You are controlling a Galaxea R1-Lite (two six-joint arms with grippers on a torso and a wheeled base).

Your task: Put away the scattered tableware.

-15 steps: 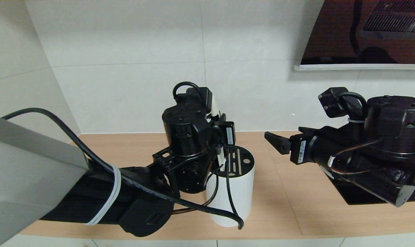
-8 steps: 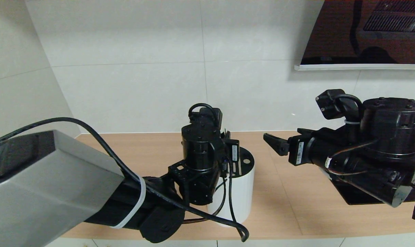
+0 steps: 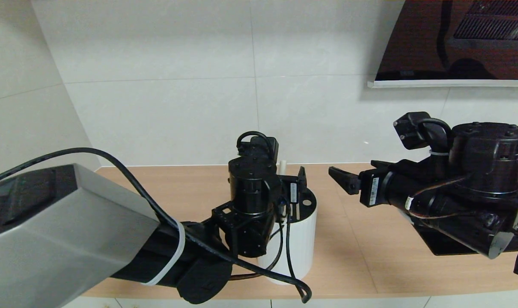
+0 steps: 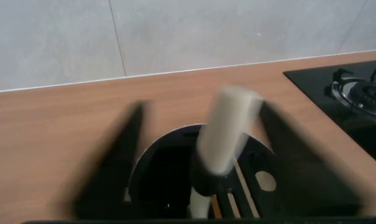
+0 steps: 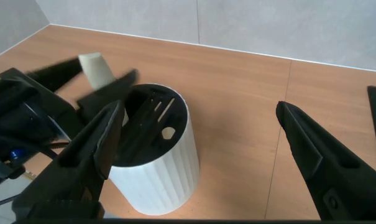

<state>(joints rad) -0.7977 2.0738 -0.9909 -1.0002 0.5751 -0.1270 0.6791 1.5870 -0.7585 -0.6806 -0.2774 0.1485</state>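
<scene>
A white ribbed cylindrical holder (image 3: 299, 239) with a black slotted top (image 5: 151, 118) stands near the front of the wooden counter (image 3: 156, 184). A utensil with a white handle (image 4: 228, 134) stands upright in one of its slots. My left gripper (image 4: 203, 115) hangs straight over the holder, open, with one finger on either side of the handle and not touching it. In the head view the handle's tip (image 3: 283, 164) pokes up beside the left gripper (image 3: 292, 176). My right gripper (image 3: 349, 175) hovers open to the right of the holder, with nothing between its fingers (image 5: 327, 162).
A black hob (image 3: 447, 246) with a burner (image 4: 362, 93) lies on the counter to the right, partly under the right arm. A tiled wall runs along the back, and a dark range hood (image 3: 456, 38) hangs at the upper right. The counter's front edge is just before the holder.
My left gripper came down and to the right over the holder with the white-handled utensil, then opened; the utensil now stands in the holder. The right arm has barely moved.
</scene>
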